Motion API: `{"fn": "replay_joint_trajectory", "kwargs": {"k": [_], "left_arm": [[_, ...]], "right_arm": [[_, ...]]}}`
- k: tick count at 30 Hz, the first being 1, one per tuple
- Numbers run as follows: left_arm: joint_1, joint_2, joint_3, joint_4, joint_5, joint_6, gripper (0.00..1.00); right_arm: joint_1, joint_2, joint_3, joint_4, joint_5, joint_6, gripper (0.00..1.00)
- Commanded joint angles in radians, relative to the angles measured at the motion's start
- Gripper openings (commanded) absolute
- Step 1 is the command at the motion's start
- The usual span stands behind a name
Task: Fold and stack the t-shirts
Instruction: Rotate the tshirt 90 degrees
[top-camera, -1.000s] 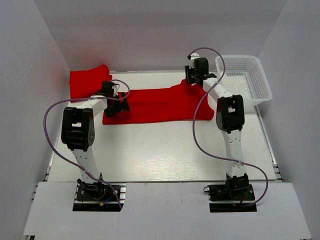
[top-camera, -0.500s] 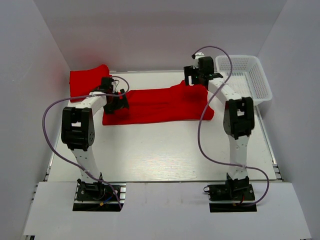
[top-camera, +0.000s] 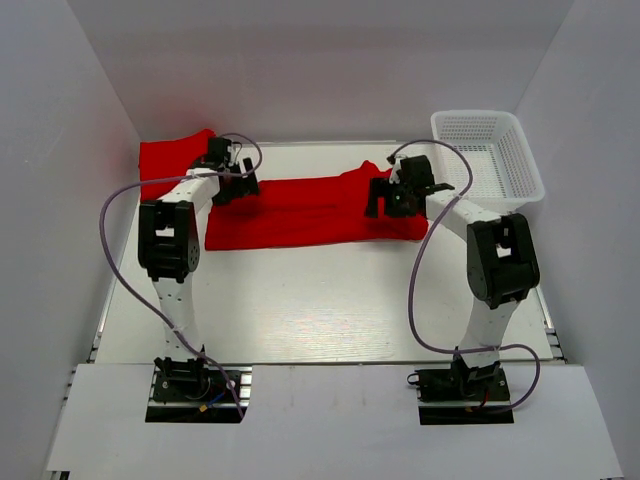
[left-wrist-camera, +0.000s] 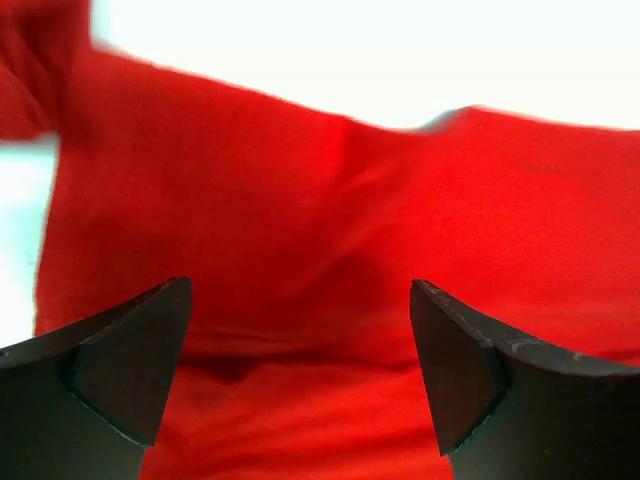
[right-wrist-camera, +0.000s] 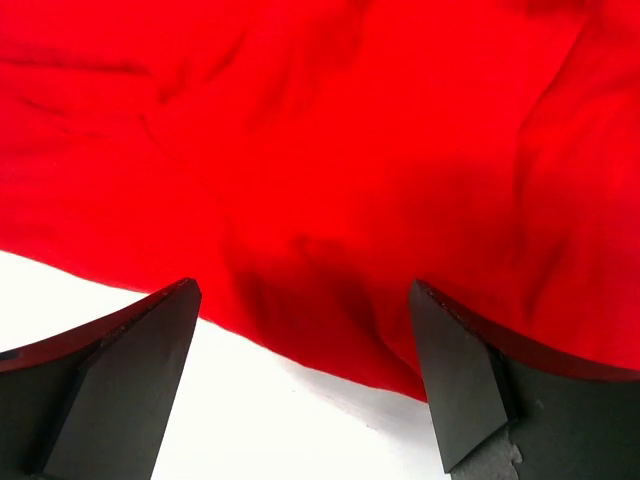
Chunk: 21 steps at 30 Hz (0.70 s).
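A red t-shirt (top-camera: 310, 210) lies folded into a long band across the middle of the table. A second red t-shirt (top-camera: 172, 160) lies folded at the back left corner. My left gripper (top-camera: 236, 183) hangs open over the band's left end, and the left wrist view shows red cloth (left-wrist-camera: 300, 200) beneath my left gripper (left-wrist-camera: 298, 300) with nothing between the fingers. My right gripper (top-camera: 386, 198) hangs open over the band's right end. In the right wrist view my right gripper (right-wrist-camera: 302, 300) is above the near edge of the cloth (right-wrist-camera: 330, 150), holding nothing.
A white mesh basket (top-camera: 520, 175) stands at the back right, just beyond the right arm. White walls close in the table on the left, back and right. Bare white tabletop (top-camera: 320, 300) lies between the shirt and the arm bases.
The right gripper opened and came from the shirt's back edge toward me, over its right end. The left gripper shifted toward the back along the shirt's left end.
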Motion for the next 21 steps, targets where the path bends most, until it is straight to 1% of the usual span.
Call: {"fn": "replay_joint_trajectory", "kwargs": {"k": [1, 2, 4, 5, 6, 7, 8, 9, 10, 11, 12, 13, 14, 15, 16, 17, 18, 19, 20, 21], "left_arm": [[0.006, 0.004, -0.03, 0.007, -0.068, 0.007, 1.0], [0.006, 0.004, -0.079, 0.017, -0.068, -0.004, 1.0], [0.017, -0.009, -0.12, 0.018, -0.068, -0.019, 1.0], [0.017, -0.026, -0.166, 0.018, -0.068, -0.033, 1.0], [0.017, -0.042, -0.194, 0.018, -0.077, -0.044, 1.0], [0.017, -0.09, -0.229, 0.008, -0.086, -0.061, 1.0], [0.006, -0.121, -0.313, 0.008, -0.098, -0.07, 1.0], [-0.006, -0.155, -0.358, 0.008, -0.099, -0.104, 1.0], [-0.006, -0.227, -0.451, -0.02, -0.114, -0.136, 1.0], [-0.015, -0.227, -0.507, -0.033, -0.114, -0.182, 1.0], [-0.015, -0.311, -0.563, -0.042, -0.088, -0.254, 1.0], [-0.015, -0.354, -0.623, -0.051, -0.045, -0.288, 1.0], [-0.015, -0.403, -0.748, -0.051, -0.013, -0.312, 1.0], [-0.015, -0.455, -0.809, -0.051, 0.028, -0.325, 1.0], [-0.03, -0.565, -0.872, -0.035, 0.126, -0.348, 1.0], [-0.031, -0.626, -0.997, -0.012, 0.198, -0.348, 1.0], [-0.046, -0.684, -1.053, 0.042, 0.273, -0.358, 1.0], [-0.072, -0.795, -1.14, 0.059, 0.406, -0.369, 1.0], [-0.089, -0.847, -1.173, 0.073, 0.465, -0.381, 1.0], [-0.106, -0.89, -1.194, 0.073, 0.566, -0.382, 1.0]], "right_arm": [[-0.002, 0.024, 0.002, 0.04, -0.037, 0.054, 0.9], [-0.004, 0.036, 0.005, 0.042, -0.035, 0.064, 0.9], [-0.006, 0.075, 0.019, 0.053, -0.017, 0.075, 0.9], [-0.01, 0.084, 0.032, 0.054, 0.011, 0.09, 0.9], [-0.012, 0.096, 0.07, 0.042, 0.021, 0.091, 0.9], [-0.015, 0.13, 0.084, 0.027, 0.032, 0.097, 0.9], [-0.013, 0.144, 0.107, 0.017, 0.041, 0.1, 0.9], [-0.015, 0.156, 0.12, 0.001, 0.063, 0.109, 0.9], [-0.018, 0.191, 0.15, -0.019, 0.069, 0.118, 0.9], [-0.019, 0.202, 0.15, -0.02, 0.08, 0.123, 0.9], [-0.025, 0.223, 0.172, -0.023, 0.084, 0.124, 0.9], [-0.024, 0.234, 0.181, -0.023, 0.086, 0.124, 0.9], [-0.025, 0.26, 0.221, -0.032, 0.087, 0.124, 0.9], [-0.03, 0.282, 0.241, -0.038, 0.088, 0.123, 0.9], [-0.033, 0.293, 0.261, -0.046, 0.081, 0.117, 0.9], [-0.033, 0.34, 0.325, -0.062, 0.077, 0.109, 0.9], [-0.032, 0.355, 0.353, -0.079, 0.066, 0.097, 0.9], [-0.029, 0.377, 0.405, -0.081, 0.045, 0.081, 0.9], [-0.029, 0.426, 0.432, -0.099, 0.032, 0.075, 0.9], [-0.026, 0.444, 0.486, -0.104, 0.0, 0.074, 0.9]]}}
